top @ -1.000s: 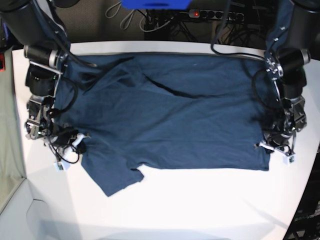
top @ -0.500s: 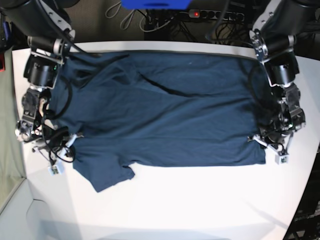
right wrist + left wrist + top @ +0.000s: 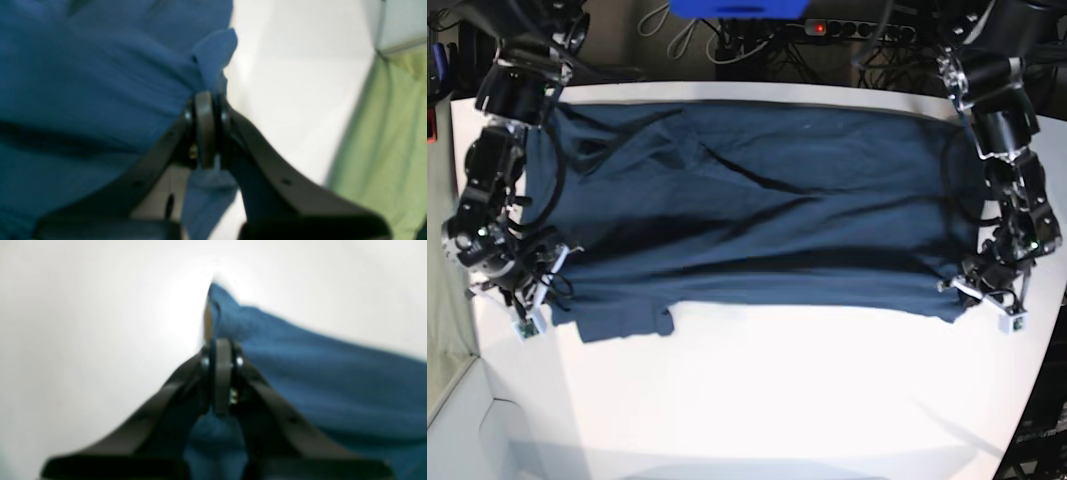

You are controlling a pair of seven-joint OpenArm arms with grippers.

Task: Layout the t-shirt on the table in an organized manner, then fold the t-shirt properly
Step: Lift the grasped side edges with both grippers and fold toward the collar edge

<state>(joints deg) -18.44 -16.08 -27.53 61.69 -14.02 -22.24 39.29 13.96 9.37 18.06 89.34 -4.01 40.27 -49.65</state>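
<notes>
the t-shirt (image 3: 757, 210) spans the upper middle of the table (image 3: 777, 400). the left gripper (image 3: 972, 288) at right and right gripper (image 3: 547, 280) at left are clamped tight on its lower corners. pull evenly outward, keeping the hem taut and level.

You have a white table (image 3: 777, 400) with a curved near edge and a smooth, bare front half. The navy t-shirt (image 3: 757, 210) lies on it, spread wide across the far half, its top edge running along the table's far rim. Long creases cross the cloth from side to side. One sleeve (image 3: 622, 322) sticks out at the near left corner of the shirt. In both wrist views, white tabletop shows right beside the blue cloth's edge.
</notes>
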